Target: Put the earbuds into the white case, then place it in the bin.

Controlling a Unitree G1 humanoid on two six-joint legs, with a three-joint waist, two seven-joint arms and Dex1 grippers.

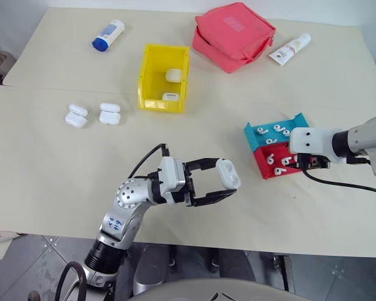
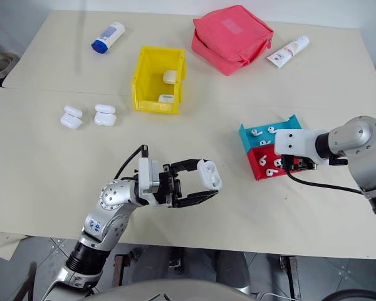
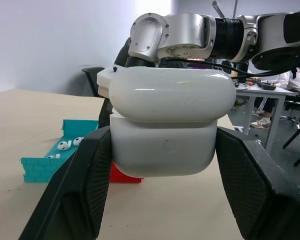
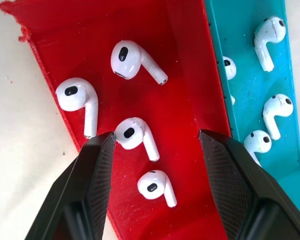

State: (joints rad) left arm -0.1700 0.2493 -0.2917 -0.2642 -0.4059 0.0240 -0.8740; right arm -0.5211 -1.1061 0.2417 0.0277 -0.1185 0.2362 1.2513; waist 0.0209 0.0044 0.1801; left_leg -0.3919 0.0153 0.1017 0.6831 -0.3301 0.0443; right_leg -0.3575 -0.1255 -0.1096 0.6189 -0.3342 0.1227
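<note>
My left gripper is shut on the white case, held above the table's near middle. In the left wrist view the case sits between both black fingers, with a seam showing under its lid. My right gripper hangs open over the red tray, its fingers either side of an earbud. Several more earbuds lie in the red tray and in the teal tray beside it. The yellow bin stands at the far middle, with two white cases inside.
Two more white cases lie on the table at the left. A red zip pouch is at the back, with a white tube to its right. A blue-capped white tube is at the back left.
</note>
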